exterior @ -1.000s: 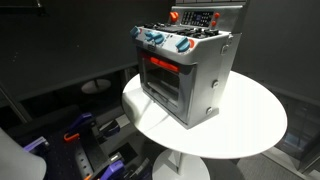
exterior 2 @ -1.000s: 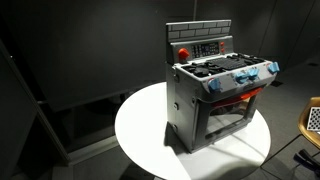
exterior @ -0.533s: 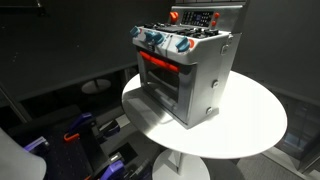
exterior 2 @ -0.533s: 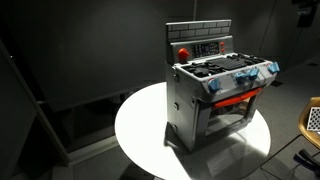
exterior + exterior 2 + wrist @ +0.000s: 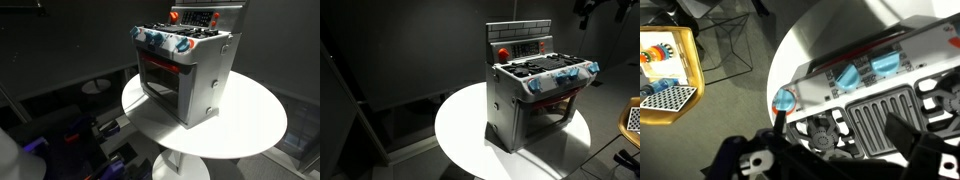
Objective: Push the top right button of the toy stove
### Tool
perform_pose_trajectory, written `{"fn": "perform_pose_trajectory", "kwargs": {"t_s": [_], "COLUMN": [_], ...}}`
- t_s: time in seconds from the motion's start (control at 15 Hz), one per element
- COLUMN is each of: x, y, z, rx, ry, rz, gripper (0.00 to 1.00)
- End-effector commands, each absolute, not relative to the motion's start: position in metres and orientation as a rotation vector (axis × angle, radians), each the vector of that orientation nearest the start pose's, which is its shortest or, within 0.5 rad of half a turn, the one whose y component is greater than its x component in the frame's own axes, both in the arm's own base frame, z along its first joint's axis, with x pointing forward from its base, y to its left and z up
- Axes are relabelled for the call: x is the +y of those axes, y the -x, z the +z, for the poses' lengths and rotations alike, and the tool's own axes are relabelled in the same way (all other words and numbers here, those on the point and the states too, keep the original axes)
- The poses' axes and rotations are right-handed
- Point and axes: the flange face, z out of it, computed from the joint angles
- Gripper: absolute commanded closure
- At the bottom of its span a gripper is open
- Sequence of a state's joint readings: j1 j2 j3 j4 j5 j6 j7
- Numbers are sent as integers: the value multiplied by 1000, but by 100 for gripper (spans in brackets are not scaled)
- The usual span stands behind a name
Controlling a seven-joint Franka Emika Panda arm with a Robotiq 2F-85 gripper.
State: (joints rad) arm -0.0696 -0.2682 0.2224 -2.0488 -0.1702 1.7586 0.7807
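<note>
The toy stove (image 5: 186,70) stands on a round white table (image 5: 250,125). The gripper (image 5: 590,10) hangs above its front edge without touching it. It is wide open.

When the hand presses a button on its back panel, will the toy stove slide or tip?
The toy stove looks like light hollow plastic, so it may slide on the smooth white table. Its back panel stands high, so a push there might tip it.

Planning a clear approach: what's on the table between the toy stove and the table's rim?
Nothing: in both exterior views, only bare white table lies between the toy stove and the rim.
</note>
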Motion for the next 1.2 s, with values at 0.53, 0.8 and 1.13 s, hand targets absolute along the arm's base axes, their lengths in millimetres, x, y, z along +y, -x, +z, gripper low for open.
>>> {"fn": "perform_pose_trajectory", "kwargs": {"t_s": [0.53, 0.8, 1.13], "x": [20, 23, 10], "y": [-526, -526, -542], "z": [524, 522, 522], "rx": [1268, 1257, 1304], "ry": [3169, 3174, 3086], "rz": [-281, -274, -372], "gripper": [0, 0, 0]}}
